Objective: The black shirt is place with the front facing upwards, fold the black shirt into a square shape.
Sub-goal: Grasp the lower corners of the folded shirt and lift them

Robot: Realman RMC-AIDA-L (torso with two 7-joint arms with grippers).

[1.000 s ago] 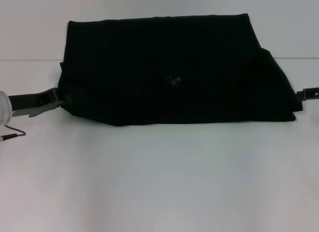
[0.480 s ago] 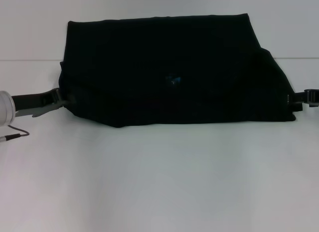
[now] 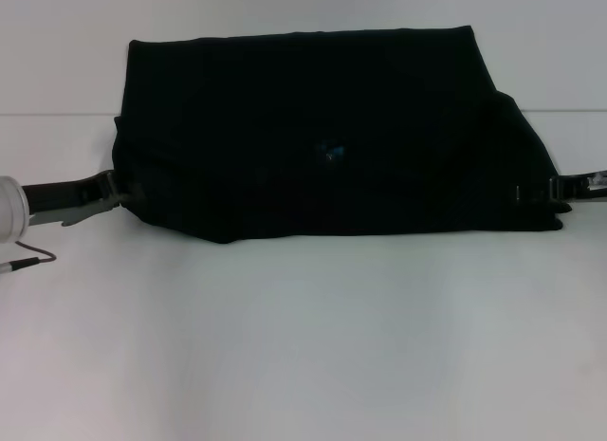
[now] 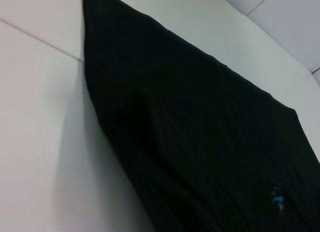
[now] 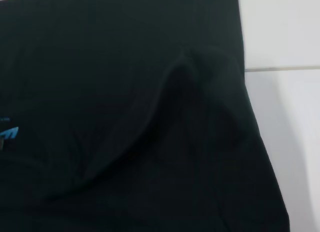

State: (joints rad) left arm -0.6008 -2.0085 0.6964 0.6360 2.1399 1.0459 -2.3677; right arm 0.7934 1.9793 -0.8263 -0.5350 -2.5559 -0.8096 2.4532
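**Both grippers at the ends of the folded shirt**

The black shirt lies as a wide folded band across the far half of the white table, its small blue neck label showing near the middle. The left gripper lies low at the shirt's left end, its tips meeting the fabric's near corner; whether its fingers are apart or pinched on the cloth cannot be told. The right gripper sits at the opposite end, its tips at the near right corner of the shirt, and its fingers' state cannot be told either. The shirt stretches between the two grippers. From the left wrist camera the cloth fills the frame ahead of the gripper, label farther along; the right wrist view shows a soft ridge in the fabric.
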